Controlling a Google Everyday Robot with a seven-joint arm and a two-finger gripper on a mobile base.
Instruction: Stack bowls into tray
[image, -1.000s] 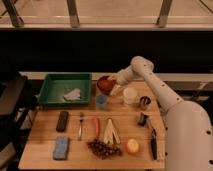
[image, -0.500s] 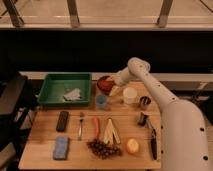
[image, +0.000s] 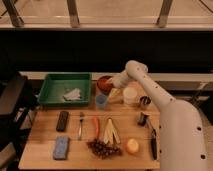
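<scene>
The hand hangs at the back of the wooden surface, at the right rim of the orange-red bowl. Whether it touches that rim, I cannot tell, but the hand is wide open, not gripping. The bowl sits close to the back edge, just beside the right wall of the green tray and outside it. The tray fills the back left corner, and 1 crumpled white item lies on its floor right of centre; the rest of the floor is bare green.

Just in front of the bowl stands a pale blue cup, and a white cup stands to the right, under the white arm, with a small dark cup beside it. The arm crosses the back right corner from the robot's body at the right edge.

Along the front lie a black bar, a fork, a carrot, grapes and a blue sponge, which is near the front edge. Bare wood shows between the tray and this row.
</scene>
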